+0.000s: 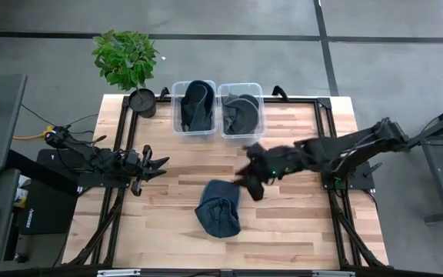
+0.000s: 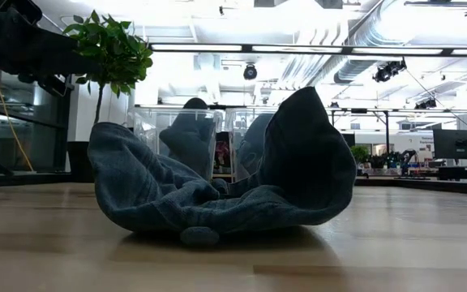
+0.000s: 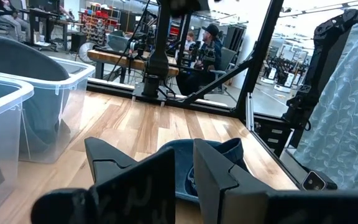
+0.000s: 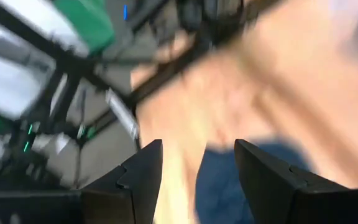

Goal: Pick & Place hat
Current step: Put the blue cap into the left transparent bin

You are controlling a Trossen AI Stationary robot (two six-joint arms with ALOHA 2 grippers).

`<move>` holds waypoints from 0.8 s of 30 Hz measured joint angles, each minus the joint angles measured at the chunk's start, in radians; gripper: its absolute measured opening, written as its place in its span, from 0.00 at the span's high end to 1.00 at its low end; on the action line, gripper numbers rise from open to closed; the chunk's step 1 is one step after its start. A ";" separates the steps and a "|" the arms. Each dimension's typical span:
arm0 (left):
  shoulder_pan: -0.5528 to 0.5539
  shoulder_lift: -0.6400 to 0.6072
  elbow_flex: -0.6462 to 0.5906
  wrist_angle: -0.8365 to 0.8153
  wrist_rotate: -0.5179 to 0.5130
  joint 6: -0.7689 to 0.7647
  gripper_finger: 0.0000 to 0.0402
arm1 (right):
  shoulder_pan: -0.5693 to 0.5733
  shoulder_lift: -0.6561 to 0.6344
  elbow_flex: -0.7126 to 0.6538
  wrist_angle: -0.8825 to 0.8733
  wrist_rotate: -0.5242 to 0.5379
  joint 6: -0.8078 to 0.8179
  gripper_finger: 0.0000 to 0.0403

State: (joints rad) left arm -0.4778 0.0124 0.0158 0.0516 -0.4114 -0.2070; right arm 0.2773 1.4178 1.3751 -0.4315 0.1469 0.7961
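1. The light wooden plank table (image 1: 298,231) is carrying everything, framed by dark metal rails, with the two arms lying across it from either side
2. The two clear plastic bins (image 1: 218,108) are sitting side by side at the table's far edge, each already holding a dark folded hat, beside a leafy green plant in a black pot (image 1: 129,65) at the far left corner
3. The crumpled dark blue fabric hat (image 1: 219,208) is lying loose in the middle of the table, nearer the front edge and well apart from the bins; in the low view (image 2: 221,186) it is slumping in soft folds with one side standing up
4. The right gripper (image 1: 251,183) is hovering just beside the hat's far right edge, its fingers (image 4: 143,174) partly open with nothing between them, and blue cloth is showing past them in its wrist view
5. The left gripper (image 1: 158,165) is waiting over the table's left side, well apart from the hat, its fingers (image 3: 151,180) parted and empty
6. The step in hand appears to be the approach for the pick: the hat is not yet grasped
7. The next move is likely calling for the right gripper to lower onto a raised fold and close on enough cloth for the limp hat not to slip during the lift towards a bin
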 joint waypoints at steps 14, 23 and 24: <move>0.000 0.000 0.000 0.000 0.000 0.000 1.00 | 0.159 0.001 -0.481 0.301 -0.153 0.406 0.52; 0.000 0.000 0.000 0.000 0.000 0.000 1.00 | 0.167 0.001 -0.652 0.513 -0.076 0.549 0.52; 0.000 0.000 0.000 0.000 0.000 0.000 1.00 | 0.162 0.001 -0.661 0.514 -0.077 0.563 0.52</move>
State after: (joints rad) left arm -0.4779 0.0124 0.0158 0.0516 -0.4113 -0.2070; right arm 0.4388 1.4185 0.7139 0.0822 0.0695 1.3596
